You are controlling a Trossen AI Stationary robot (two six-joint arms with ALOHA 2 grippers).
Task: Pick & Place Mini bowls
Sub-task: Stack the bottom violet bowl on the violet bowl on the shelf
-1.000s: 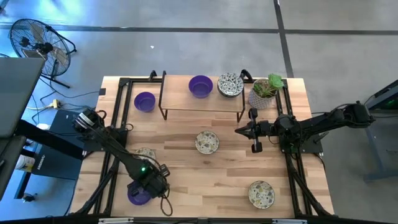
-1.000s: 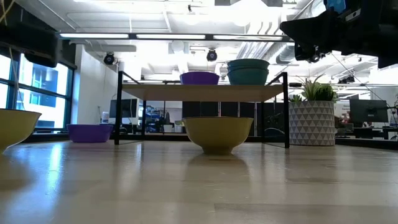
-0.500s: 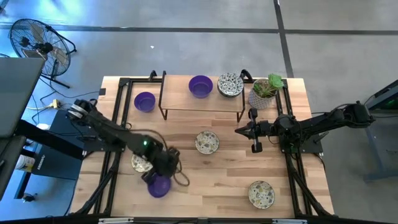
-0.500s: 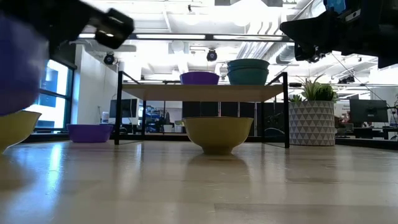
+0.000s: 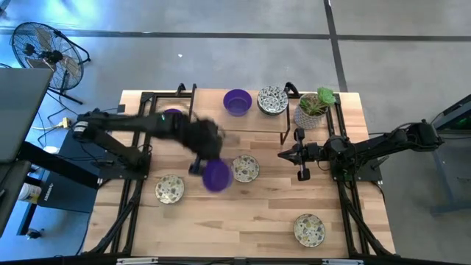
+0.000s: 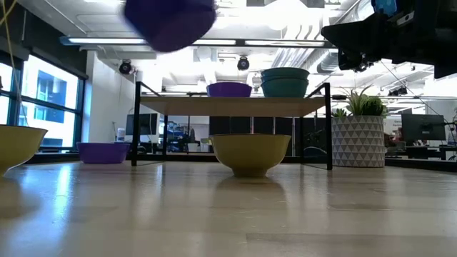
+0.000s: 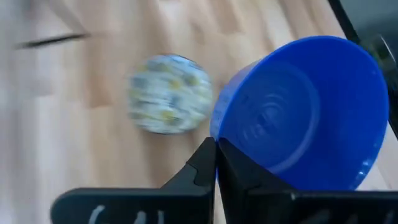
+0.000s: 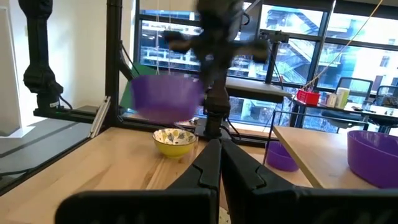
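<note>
Purple mini bowl (image 5: 216,175) now rides in the air, grasped by its rim in the left pincer (image 7: 216,163), whose fingers are clenched together on the edge; a second ago it sat at the near left corner of the bench (image 5: 250,221) and half a second ago it was just lifting past the patterned bowl (image 5: 169,188) there. It has since swung toward the middle, and hangs just beside the central patterned bowl (image 5: 245,168), high enough that the low view shows it above the shelf's (image 5: 243,125) level. So the pick looks done and the carry is under way, probably toward the shelf where another purple bowl (image 5: 237,101) and a patterned one (image 5: 272,99) already sit. The right pincer (image 5: 300,154) waits to the right of centre, its fingers clenched on nothing.
</note>
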